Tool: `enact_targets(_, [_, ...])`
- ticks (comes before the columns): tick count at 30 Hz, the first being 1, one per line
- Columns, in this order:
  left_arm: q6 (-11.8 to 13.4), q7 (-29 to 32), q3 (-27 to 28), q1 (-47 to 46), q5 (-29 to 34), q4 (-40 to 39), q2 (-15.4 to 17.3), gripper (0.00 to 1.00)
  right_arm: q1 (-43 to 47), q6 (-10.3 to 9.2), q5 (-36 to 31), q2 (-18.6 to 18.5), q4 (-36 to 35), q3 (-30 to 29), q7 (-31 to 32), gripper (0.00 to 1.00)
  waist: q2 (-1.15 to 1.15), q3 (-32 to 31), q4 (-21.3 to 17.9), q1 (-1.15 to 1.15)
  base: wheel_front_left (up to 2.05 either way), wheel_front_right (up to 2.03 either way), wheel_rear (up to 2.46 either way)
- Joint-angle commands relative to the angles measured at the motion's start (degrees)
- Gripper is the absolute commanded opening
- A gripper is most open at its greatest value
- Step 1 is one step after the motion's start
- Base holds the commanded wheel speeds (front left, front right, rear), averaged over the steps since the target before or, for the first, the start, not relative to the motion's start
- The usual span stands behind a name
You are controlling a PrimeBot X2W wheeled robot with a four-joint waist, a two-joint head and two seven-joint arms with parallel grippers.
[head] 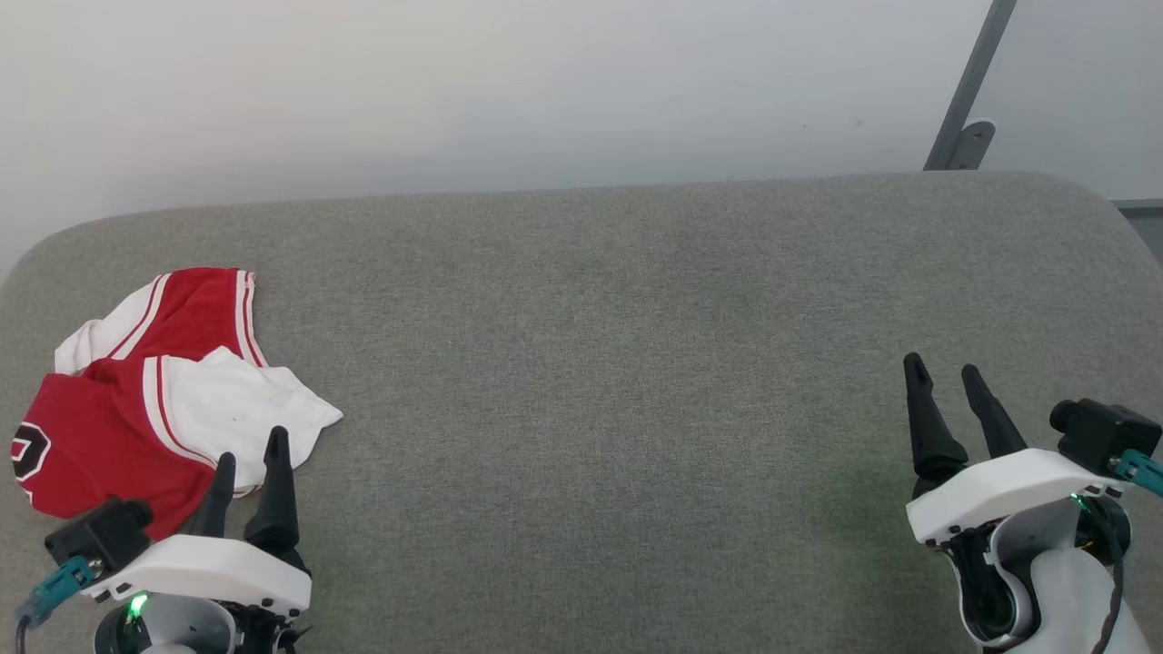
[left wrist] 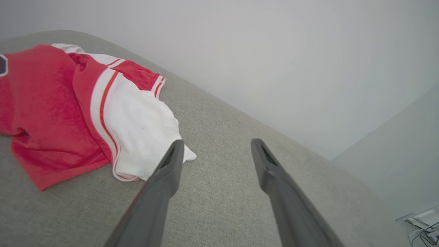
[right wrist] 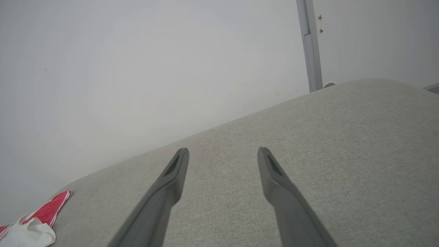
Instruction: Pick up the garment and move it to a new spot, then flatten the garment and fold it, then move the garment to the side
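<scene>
Left tool (head: 252,445), fingers spread, points forward near the garment (head: 100,427).

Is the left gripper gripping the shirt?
No: the left gripper stands open with nothing between its jaws, and the shirt lies crumpled on the grey cushion off to one side.

The one piece of writing stood on the crumpled red and white jersey T-shirt (head: 109,427). In the head view, at the shirt's left edge, a single black block character edged in white (head: 29,451) showed on the red chest cloth. A fold cut it off at the side, so it could have been an O, a D or a zero. In the left wrist view, a dark corner of that lettering (left wrist: 2,64) showed at the picture's left edge, too little to read.
</scene>
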Motion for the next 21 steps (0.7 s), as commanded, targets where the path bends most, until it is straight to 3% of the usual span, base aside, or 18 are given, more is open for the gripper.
enact_targets(1, [0.19,-0.40,-0.13,-0.98,1.53,-0.46,0.48,1.00,-1.59,0.00,-1.44,0.01,-0.26,-0.01,-0.66,1.00,0.00,-0.01,0.00,0.00,0.00,0.00,0.00])
enact_targets(21, [-0.42,-3.47,-0.87,-1.07,12.89,0.76,1.94,1.00,-3.15,0.00,-11.89,-0.25,1.60,0.56,-3.67,1.00,0.00,0.32,0.17,0.00,0.00,0.00,0.00])
